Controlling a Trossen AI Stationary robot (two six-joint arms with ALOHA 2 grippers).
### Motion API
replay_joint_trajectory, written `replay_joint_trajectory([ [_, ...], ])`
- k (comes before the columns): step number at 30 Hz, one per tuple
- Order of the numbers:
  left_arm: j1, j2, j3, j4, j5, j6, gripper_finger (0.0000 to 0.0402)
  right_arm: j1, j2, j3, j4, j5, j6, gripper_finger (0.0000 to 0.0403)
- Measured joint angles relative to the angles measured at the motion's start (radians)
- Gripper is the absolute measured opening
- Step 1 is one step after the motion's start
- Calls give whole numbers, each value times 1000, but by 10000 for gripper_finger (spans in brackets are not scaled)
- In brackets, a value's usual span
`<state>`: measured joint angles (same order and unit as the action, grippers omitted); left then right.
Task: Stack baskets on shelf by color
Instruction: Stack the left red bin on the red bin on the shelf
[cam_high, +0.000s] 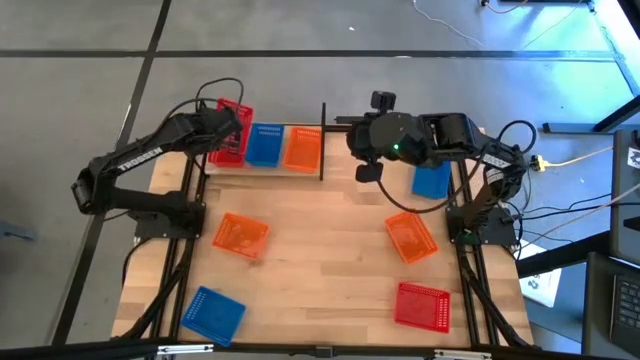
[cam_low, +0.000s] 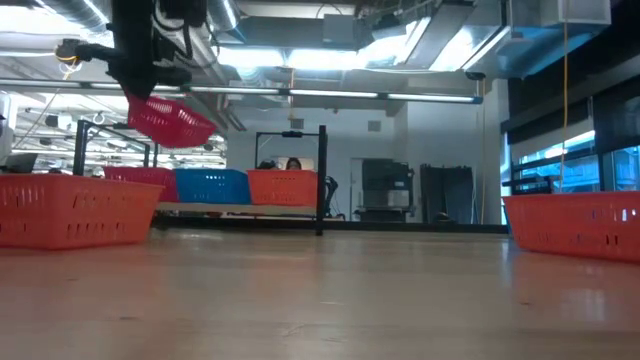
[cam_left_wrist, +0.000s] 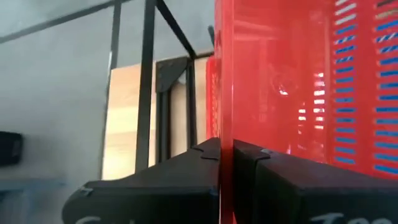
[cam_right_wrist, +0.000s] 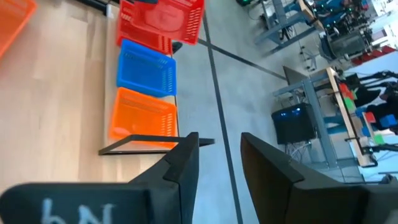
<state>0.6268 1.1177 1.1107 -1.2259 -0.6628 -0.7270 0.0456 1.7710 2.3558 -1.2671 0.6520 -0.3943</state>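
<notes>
My left gripper (cam_left_wrist: 227, 158) clamps 1 red basket (cam_low: 170, 120), tilted, directly above the shelf's (cam_high: 318, 172) red basket (cam_low: 135, 177).

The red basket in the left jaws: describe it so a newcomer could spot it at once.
Find the shelf along the table's far edge, with red, blue and orange baskets in a row. The held red basket hangs tilted over that row's left end, above the shelf's red one, pinched by its wall in the left gripper. It alone is lifted; the other red basket lies at the near right.
</notes>
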Motion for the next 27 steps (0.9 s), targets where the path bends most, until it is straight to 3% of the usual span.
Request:
replay_joint_trajectory([
  [7, 57, 88, 0, -25, 6, 4, 0, -32, 0, 0, -6, -1, 0, 122],
  [13, 97, 134, 0, -22, 74, 30, 0, -43, 0, 0, -32, -3, 0, 122],
  [27, 125, 203, 0, -19, 133, 58, 0, -44, 0, 0, -45, -2, -2, 122],
])
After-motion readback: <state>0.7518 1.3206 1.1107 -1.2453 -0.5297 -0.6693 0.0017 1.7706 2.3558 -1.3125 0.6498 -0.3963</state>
